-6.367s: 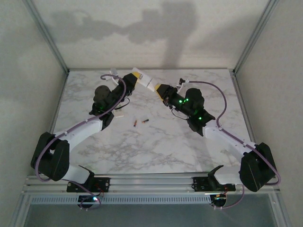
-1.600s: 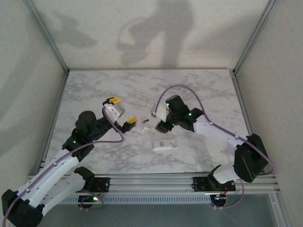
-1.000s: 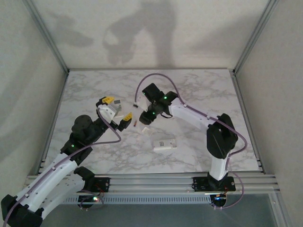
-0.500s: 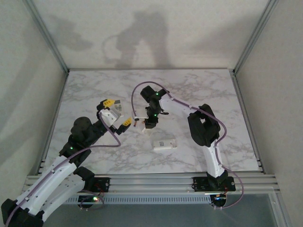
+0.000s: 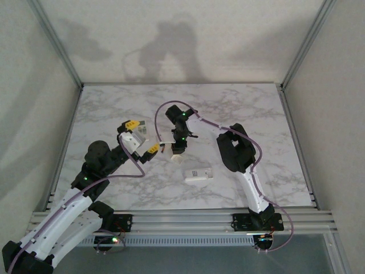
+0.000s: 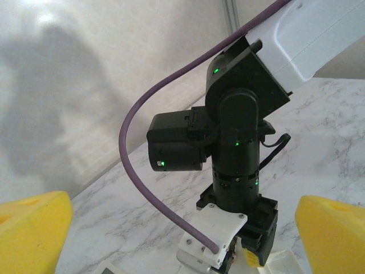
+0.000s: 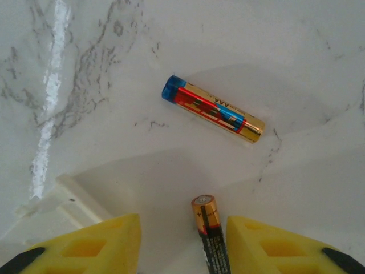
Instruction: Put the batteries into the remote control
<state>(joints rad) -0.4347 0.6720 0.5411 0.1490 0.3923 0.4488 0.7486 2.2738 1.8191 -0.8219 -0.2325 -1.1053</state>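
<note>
Battery (image 7: 212,237) between half-open right fingers (image 7: 97,242), seemingly untouched

**Right wrist view.** The lower battery (image 7: 209,237) runs off the bottom edge. Only its gold-capped end and part of its dark body show, and its print is too small to read. Both yellow fingers (image 7: 85,245) of the right gripper (image 7: 181,228) are cropped by that edge. A white plastic piece (image 7: 64,197) is partly covered by one finger; its identity cannot be told.

**Left wrist view.** The fingers of the left gripper (image 6: 183,217) are cut by the side and bottom edges. The right gripper's tips leave the frame below.

**Top view.** Markings on the remote control (image 5: 198,174) are too small to make out.
</note>
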